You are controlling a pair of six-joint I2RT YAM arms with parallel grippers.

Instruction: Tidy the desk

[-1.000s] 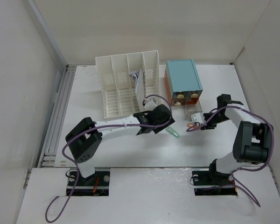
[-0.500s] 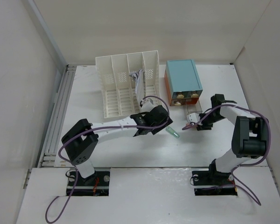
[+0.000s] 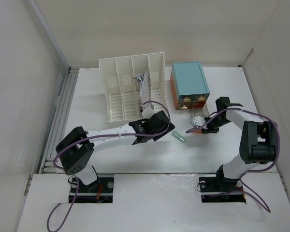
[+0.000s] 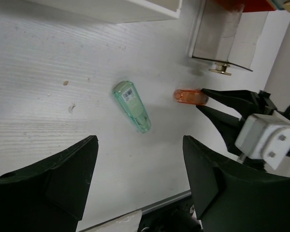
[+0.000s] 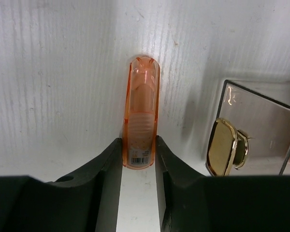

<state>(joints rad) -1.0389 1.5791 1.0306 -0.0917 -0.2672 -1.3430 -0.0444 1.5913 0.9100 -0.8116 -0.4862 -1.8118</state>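
On the white desk [image 3: 87,99], two small see-through tubes lie in front of the boxes.
The right gripper [image 5: 138,145] pinches one end of the smooth orange tube [image 5: 141,111], which lies flat on the desk just beside a clear drawer [image 5: 261,113] with a shiny gold knob [image 5: 225,147]. The left gripper [image 4: 140,145] hangs wide open, holding nothing, above the rounded green tube [image 4: 131,106]. Behind them stand a slotted white rack [image 3: 130,87] and a teal-topped box [image 3: 189,79].
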